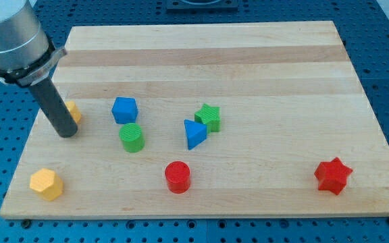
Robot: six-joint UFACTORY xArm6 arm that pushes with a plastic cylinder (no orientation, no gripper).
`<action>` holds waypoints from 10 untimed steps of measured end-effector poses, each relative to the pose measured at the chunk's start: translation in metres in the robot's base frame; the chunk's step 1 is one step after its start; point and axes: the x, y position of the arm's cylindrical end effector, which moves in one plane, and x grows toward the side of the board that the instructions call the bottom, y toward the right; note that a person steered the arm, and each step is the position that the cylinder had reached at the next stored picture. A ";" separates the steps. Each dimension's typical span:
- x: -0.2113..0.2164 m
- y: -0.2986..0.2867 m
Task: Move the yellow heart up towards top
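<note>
A yellow block (73, 111), likely the yellow heart, sits near the board's left edge, mostly hidden behind my rod, so its shape cannot be made out. My tip (67, 133) rests on the board just below and left of it, touching or nearly touching it. A yellow hexagon block (46, 183) lies at the lower left corner.
A blue cube (124, 109) and a green cylinder (132, 137) sit right of my tip. A blue triangle (194, 133) touches a green star (209, 117) at centre. A red cylinder (177, 177) lies lower centre, a red star (333, 175) lower right. The wooden board (248, 61) spans the view.
</note>
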 end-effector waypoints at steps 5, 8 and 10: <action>-0.008 -0.049; -0.042 -0.055; -0.062 0.015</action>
